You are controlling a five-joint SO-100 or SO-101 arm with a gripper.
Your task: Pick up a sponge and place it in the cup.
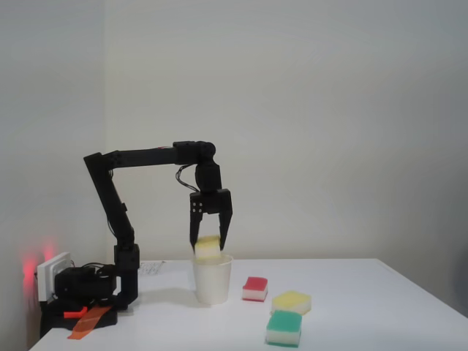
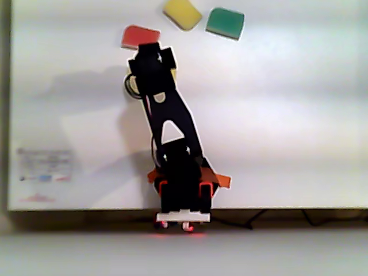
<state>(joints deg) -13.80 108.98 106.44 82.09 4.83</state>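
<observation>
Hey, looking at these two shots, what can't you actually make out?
- Cup: in the other view the arm covers nearly all of it.
- Sponge: its lower part sits behind the cup rim in the fixed view, so depth inside is unclear.
- End effector: whether its fingers press the sponge is too small and blurred to tell.
- Label on the table: print blurred.

Colours observed
Black gripper [image 1: 210, 243]; pale yellow sponge [image 1: 207, 246]; white cup [image 1: 213, 278]; red sponge [image 1: 255, 287], deeper-yellow sponge [image 1: 292, 301], green-topped sponge [image 1: 284, 326]; white table [image 1: 365, 307].
</observation>
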